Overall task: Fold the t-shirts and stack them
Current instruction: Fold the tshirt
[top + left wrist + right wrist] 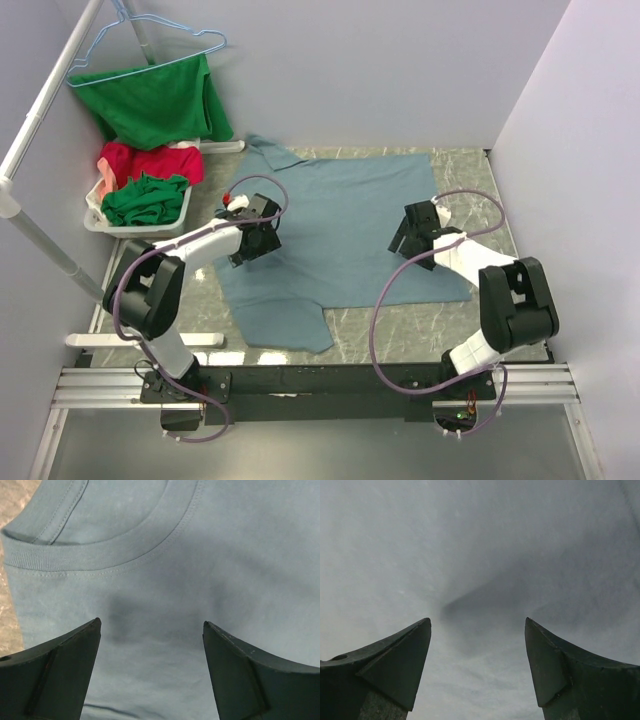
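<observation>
The grey-blue t-shirt [345, 225] lies spread flat on the table [420, 335], with the left gripper [150, 625] open and empty above its collar [100, 555] and the right gripper [477, 622] open and empty toward the hem, so the first fold looks about to begin, with each needing to pinch an edge.

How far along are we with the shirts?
Done: grey-blue t-shirt lies spread flat. In hand: left gripper near its collar and right gripper open above it, holding nothing. Left: every fold, then the red shirt and green shirt in the basket; nothing stacked.
</observation>
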You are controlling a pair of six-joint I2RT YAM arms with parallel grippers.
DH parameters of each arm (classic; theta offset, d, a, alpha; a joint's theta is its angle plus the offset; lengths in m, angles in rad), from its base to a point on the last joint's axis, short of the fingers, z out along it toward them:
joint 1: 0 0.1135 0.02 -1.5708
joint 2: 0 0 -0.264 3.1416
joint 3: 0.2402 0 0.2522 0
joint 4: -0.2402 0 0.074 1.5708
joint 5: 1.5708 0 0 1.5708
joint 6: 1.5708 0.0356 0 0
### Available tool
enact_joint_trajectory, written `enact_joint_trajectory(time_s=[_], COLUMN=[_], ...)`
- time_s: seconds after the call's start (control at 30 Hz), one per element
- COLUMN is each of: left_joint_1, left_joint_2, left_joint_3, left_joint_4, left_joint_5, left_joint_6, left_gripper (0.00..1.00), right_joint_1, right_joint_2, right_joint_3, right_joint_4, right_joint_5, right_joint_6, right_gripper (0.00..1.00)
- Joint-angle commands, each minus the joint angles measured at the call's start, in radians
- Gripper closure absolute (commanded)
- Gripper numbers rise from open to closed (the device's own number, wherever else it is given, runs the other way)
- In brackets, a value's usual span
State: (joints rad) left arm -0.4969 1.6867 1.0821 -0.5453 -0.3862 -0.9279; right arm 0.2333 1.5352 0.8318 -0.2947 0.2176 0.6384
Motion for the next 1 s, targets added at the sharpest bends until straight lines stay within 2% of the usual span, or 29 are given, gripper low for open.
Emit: enact_joint_trajectory(time_s=[0.0, 0.47, 0.77, 0.97], left_joint_1=[0.001, 0.003, 0.001, 0.001], left_joint_2=[0.014, -0.038, -0.139, -0.193], left_joint_3=[-0.042, -0.175, -0.248, -0.283], left_joint_4=[-0.021, -0.065, -0.111, -0.145], left_joint_5=[-0.013, 0.010, 0.023, 0.015], left_joint_6=[-0.049, -0.126, -0.150, -0.170], left_gripper=[0.11, 0.05, 0.05, 0.04], right_joint_1=[0.006, 0.006, 0.006, 0.006], right_joint_2=[0.025, -0.003, -0.098, -0.225], right_joint_3=[0.012, -0.023, -0.149, -0.256], right_joint_4=[-0.034, -0.152, -0.175, -0.190], right_joint_5=[-0.001, -0.055, -0.107, -0.172], right_joint_6=[0.000, 0.020, 0.061, 0.116], right_gripper=[0.22, 0.19, 0.20, 0.22])
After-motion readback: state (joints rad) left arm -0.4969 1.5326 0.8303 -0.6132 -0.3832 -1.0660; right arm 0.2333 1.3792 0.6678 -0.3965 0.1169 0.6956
